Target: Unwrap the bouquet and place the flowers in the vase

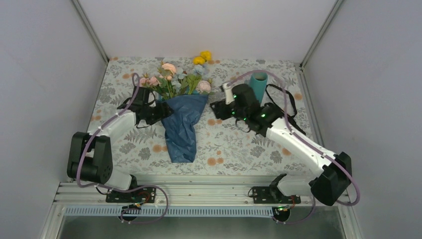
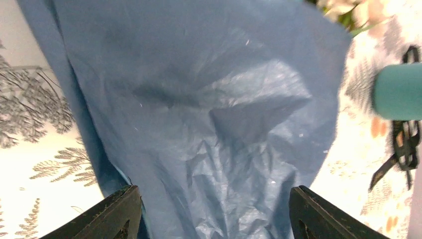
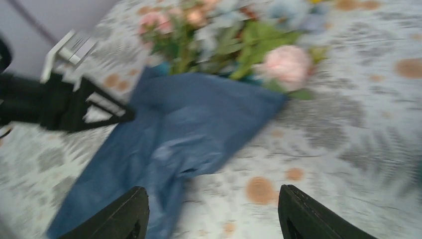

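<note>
- Lying flat at the middle of the bench (image 1: pixel 239 149): bouquet (image 1: pixel 181 117), flowers (image 1: pixel 174 79) toward the far edge, blue paper (image 1: pixel 180 134) tapering toward the arm bases.
- At the paper's left edge, touching or just beside it: left end effector (image 1: pixel 164 110), fingers (image 2: pixel 117 214) spread wide, gripping nothing, crinkled paper filling the wrist view between them.
- Just right of the paper, apart from it: right end effector (image 1: pixel 215 109), wide open, empty.
- Upright, far right, behind the right end effector: vase (image 1: pixel 259 83).
</note>
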